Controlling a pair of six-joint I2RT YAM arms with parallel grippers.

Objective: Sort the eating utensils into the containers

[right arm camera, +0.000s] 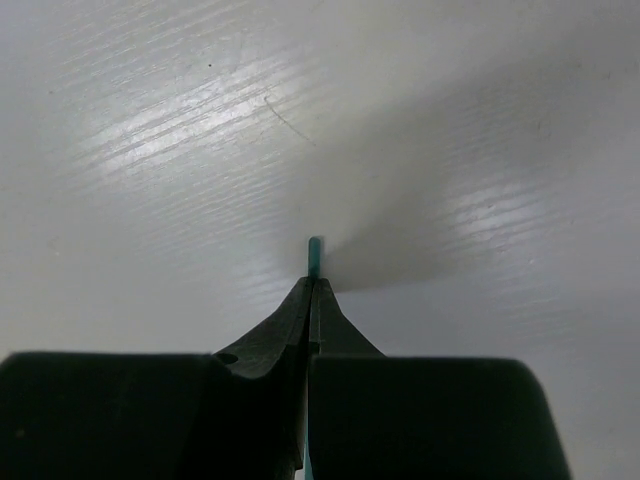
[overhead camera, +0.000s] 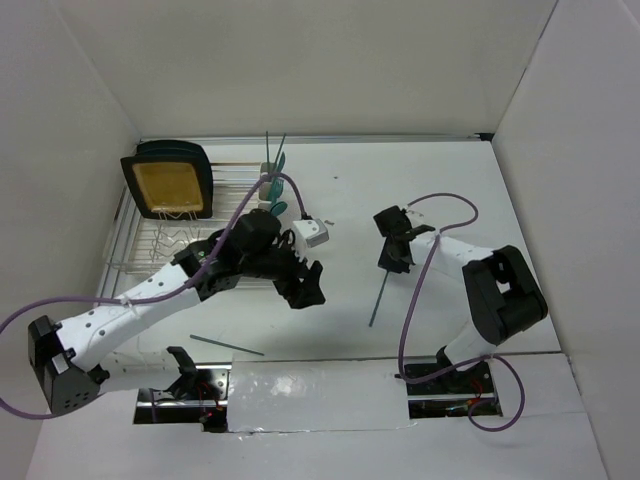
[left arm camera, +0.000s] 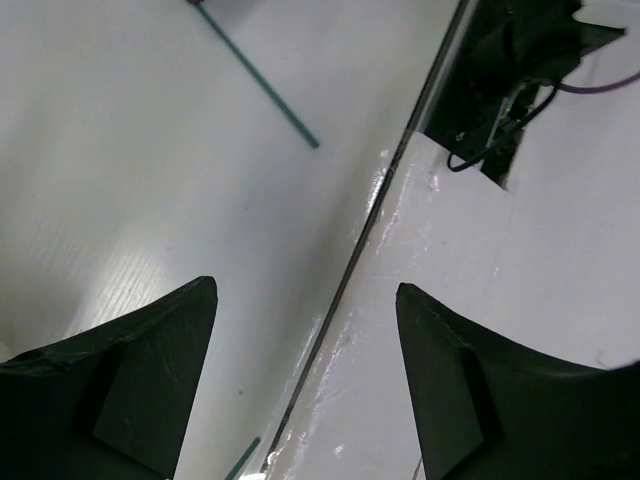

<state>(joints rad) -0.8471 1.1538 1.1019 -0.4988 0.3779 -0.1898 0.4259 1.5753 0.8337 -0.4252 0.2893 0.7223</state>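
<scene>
Nearest my bases, a loose utensil (overhead camera: 226, 345) lies flat on the table just ahead of my left shoulder, its long axis running left to right along the near edge. My left claw (overhead camera: 303, 287) hangs beyond it and to its right, jaws spread wide with nothing between them, so that arm is the nearer one for that piece.

Further right, my right claw (overhead camera: 393, 252) is pinched fully closed on a slim teal utensil (overhead camera: 379, 300). The wrist view shows only a short teal tip (right arm camera: 314, 255) poking past the fingertips. From above, the long free end trails from the claw toward the near edge, leaning slightly left. I cannot tell whether it is a fork, knife or spoon.

The move I judge comes next turns on this: the containers (overhead camera: 267, 170) stand well away from that claw, far and to the left, past my left arm's wrist. Several teal handles (overhead camera: 277, 155) already stand in them, though I cannot tell which compartment holds which. The wire dish rack (overhead camera: 160, 245) sits just left of them.
</scene>
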